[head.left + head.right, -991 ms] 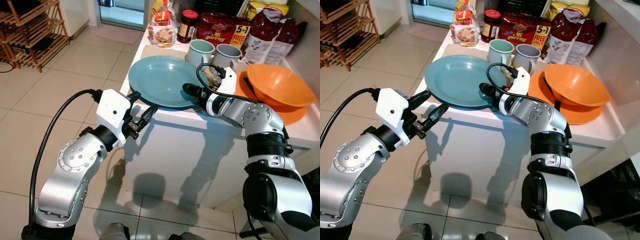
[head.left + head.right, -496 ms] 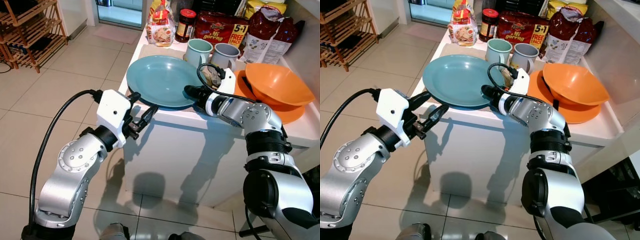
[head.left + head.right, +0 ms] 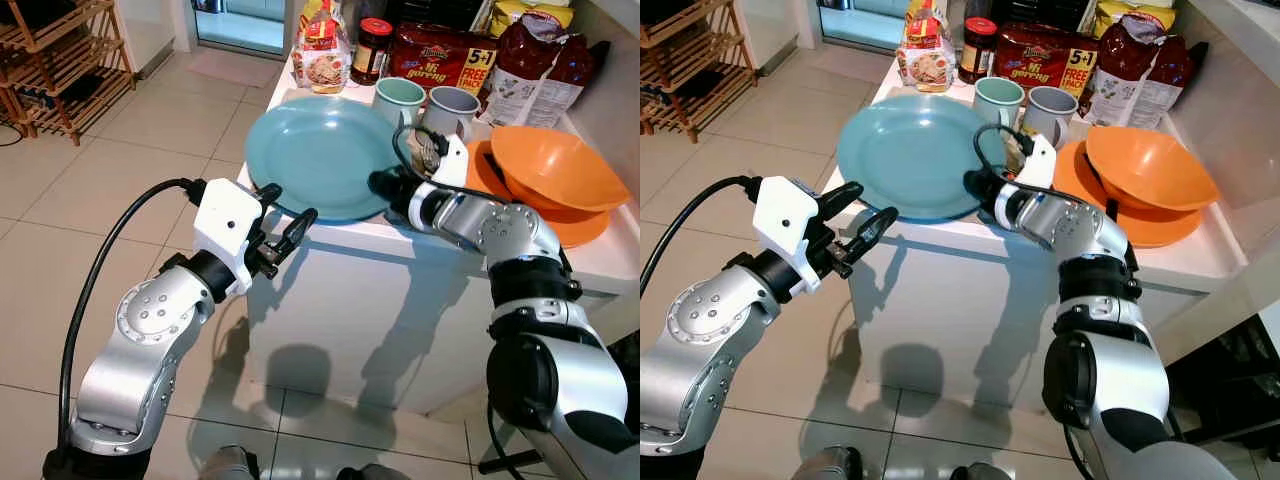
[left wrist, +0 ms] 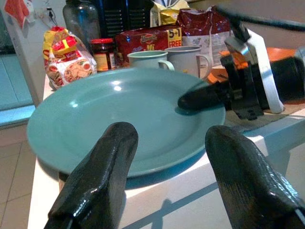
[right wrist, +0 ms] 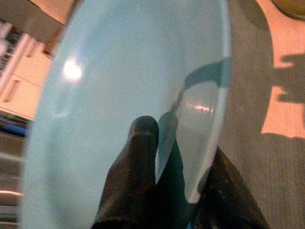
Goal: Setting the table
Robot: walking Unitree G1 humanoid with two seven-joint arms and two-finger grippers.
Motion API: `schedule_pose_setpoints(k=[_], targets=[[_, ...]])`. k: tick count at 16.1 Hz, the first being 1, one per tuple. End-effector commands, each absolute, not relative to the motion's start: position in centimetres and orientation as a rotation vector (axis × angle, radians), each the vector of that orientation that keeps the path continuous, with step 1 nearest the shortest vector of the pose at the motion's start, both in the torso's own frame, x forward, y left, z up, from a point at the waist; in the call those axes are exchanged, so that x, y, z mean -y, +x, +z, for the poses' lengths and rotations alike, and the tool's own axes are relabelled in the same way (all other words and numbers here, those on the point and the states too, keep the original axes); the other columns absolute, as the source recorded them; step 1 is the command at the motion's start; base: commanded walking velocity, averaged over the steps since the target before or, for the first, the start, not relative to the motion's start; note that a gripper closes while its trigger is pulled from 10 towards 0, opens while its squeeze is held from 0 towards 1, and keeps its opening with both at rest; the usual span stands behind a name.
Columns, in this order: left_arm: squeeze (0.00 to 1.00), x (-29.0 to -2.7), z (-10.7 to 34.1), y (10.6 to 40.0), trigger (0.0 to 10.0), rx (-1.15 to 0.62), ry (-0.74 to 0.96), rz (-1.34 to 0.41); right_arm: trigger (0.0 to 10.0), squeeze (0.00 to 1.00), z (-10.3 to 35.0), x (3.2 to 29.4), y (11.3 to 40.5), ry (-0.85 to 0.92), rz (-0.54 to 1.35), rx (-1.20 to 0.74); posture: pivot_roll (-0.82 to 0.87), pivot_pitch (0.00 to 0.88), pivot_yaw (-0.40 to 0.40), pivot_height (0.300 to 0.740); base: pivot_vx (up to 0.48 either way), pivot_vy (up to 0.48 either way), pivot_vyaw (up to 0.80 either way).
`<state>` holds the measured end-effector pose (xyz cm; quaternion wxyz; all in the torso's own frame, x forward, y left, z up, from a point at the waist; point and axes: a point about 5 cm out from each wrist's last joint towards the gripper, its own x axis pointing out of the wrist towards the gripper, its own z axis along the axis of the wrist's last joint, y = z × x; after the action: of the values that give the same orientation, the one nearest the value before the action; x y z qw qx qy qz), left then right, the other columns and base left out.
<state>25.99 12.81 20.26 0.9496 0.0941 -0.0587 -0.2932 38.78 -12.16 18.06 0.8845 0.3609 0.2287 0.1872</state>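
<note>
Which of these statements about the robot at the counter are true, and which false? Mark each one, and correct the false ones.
1. The right gripper grips the rim of the teal plate. True.
2. The left gripper is shut on the plate. False: its fingers are open, in front of the counter edge and just short of the plate's near rim.
3. Two mugs stand behind the plate. True.
4. The orange bowl lies on the teal plate. False: it sits on an orange plate, on the robot's right side of the counter.
5. The teal plate lies flat on the counter. False: it is tilted, with its far rim raised.
</note>
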Motion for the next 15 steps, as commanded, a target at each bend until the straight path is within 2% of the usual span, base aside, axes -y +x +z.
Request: schedule_pose_setpoints(k=[1, 4, 11, 12, 14, 15], targets=[[0.00, -12.3, 20.4, 25.9, 10.0, 0.120, 0.198, -0.622, 0.0, 0.00, 17.9, 12.5, 38.8, 0.757, 0.376, -0.477, 0.09, 0.061, -0.128, 0.740, 0.000, 0.000, 0.00], [0.00, -12.3, 20.5, 26.0, 10.0, 0.124, 0.195, -0.619, 0.0, 0.00, 18.3, 12.6, 38.8, 0.798, 0.395, -0.460, 0.09, 0.062, -0.124, 0.740, 0.000, 0.000, 0.00], [0.00, -13.3, 21.8, 27.0, 10.0, 0.194, 0.163, -0.502, 0.0, 0.00, 22.9, 13.3, 38.7, 1.086, 0.461, -0.276, 0.09, 0.061, -0.116, 0.740, 0.000, 0.000, 0.00], [0.00, -13.4, 21.9, 27.0, 10.0, 0.202, 0.157, -0.494, 0.0, 0.00, 23.5, 13.6, 38.6, 1.088, 0.452, -0.238, 0.09, 0.062, -0.112, 0.740, 0.000, 0.000, 0.00], [0.00, -14.0, 22.0, 27.6, 10.0, 0.186, 0.158, -0.398, 0.0, 0.00, 26.2, 15.3, 37.7, 0.891, 0.402, 0.001, 0.09, 0.064, -0.108, 0.740, 0.000, 0.000, 0.00], [0.00, -14.2, 22.0, 27.8, 10.0, 0.190, 0.151, -0.373, 2.8, 0.00, 27.2, 15.6, 36.9, 0.802, 0.399, 0.093, 0.08, 0.065, -0.102, 0.740, 0.000, 0.000, 0.00]])
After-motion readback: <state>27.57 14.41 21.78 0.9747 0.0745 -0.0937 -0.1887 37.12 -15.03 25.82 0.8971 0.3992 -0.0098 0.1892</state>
